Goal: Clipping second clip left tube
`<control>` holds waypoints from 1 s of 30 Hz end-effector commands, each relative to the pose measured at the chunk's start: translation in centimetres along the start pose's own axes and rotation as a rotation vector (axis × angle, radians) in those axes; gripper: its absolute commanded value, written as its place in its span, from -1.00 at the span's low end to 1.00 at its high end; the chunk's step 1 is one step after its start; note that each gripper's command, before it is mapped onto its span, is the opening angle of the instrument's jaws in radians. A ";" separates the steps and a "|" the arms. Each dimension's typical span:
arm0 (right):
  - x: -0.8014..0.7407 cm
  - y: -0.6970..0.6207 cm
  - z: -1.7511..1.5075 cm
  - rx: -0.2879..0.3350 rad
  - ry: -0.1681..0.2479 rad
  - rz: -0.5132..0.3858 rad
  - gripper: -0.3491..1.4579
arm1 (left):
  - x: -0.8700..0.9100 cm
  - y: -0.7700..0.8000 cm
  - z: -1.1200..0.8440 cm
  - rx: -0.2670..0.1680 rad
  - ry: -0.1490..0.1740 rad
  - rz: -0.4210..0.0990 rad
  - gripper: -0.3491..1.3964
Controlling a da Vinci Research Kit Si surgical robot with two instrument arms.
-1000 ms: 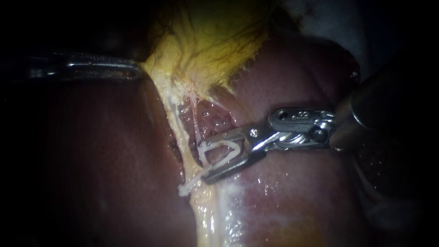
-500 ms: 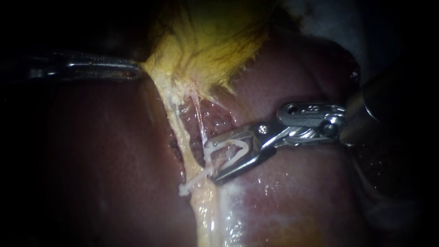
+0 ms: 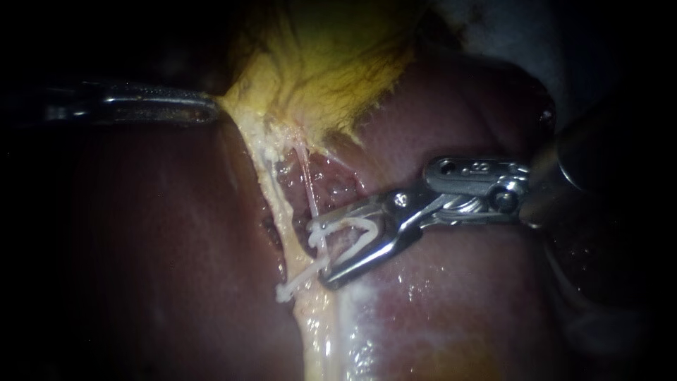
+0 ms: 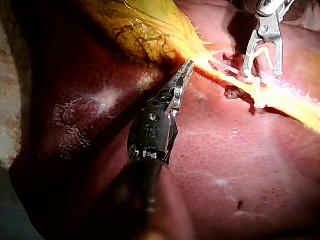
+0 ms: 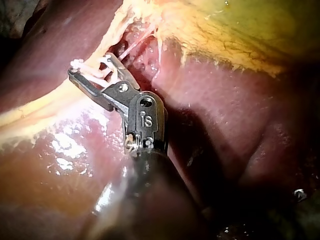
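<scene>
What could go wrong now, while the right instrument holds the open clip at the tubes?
1. The open clip in the right instrument seems to sit around the thin pink tube. Closing may miss the whitish tube beside it, or catch both.
2. The left instrument holds the gallbladder taut. A slip could let the tubes shift.
</scene>
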 end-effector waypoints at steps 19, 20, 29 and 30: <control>-0.34 0.40 0.13 -0.002 -0.010 0.029 -0.05 | 0.00 0.00 0.01 0.000 0.000 0.000 -1.00; -0.35 0.41 0.13 -0.003 -0.011 0.034 -0.05 | 0.00 0.00 0.01 0.000 0.000 0.000 -1.00; -0.35 0.50 0.23 -0.001 0.004 0.051 -0.05 | 0.00 0.00 0.01 0.000 0.000 0.000 -1.00; -0.35 0.50 0.24 0.002 0.009 0.057 -0.05 | 0.00 0.00 0.01 0.000 0.000 0.000 -1.00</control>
